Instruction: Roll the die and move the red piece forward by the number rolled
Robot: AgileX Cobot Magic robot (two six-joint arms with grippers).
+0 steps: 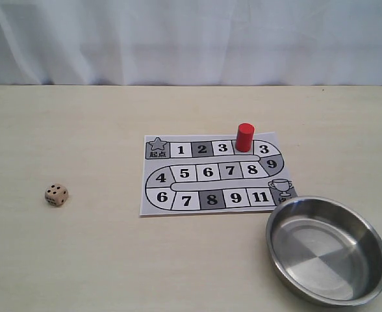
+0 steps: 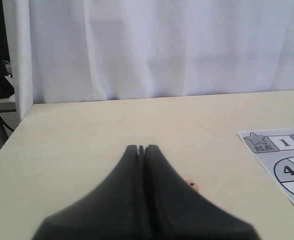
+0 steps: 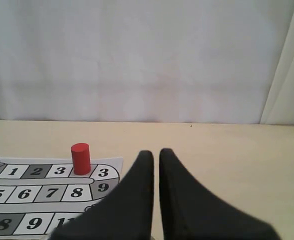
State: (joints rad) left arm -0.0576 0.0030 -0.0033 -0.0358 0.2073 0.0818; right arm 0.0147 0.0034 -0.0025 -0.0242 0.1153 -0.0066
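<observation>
The die (image 1: 56,194), a beige cube with black pips, lies on the bare table left of the printed board (image 1: 178,195). In the left wrist view only a corner of the die (image 2: 192,185) peeks out beside my left gripper (image 2: 141,148), whose black fingers are pressed together and hold nothing. The red piece (image 1: 244,137) stands upright on the board's top row, on the square between the two squares marked 3. My right gripper (image 3: 156,152) is shut with a thin slit between its tips, short of the red piece (image 3: 80,158) and off to its side. Neither gripper shows in the exterior view.
A round steel bowl (image 1: 363,286) sits at the front right, its rim just touching the board's trophy corner. A white curtain (image 1: 191,39) hangs behind the table. The table's left edge (image 2: 17,125) shows in the left wrist view.
</observation>
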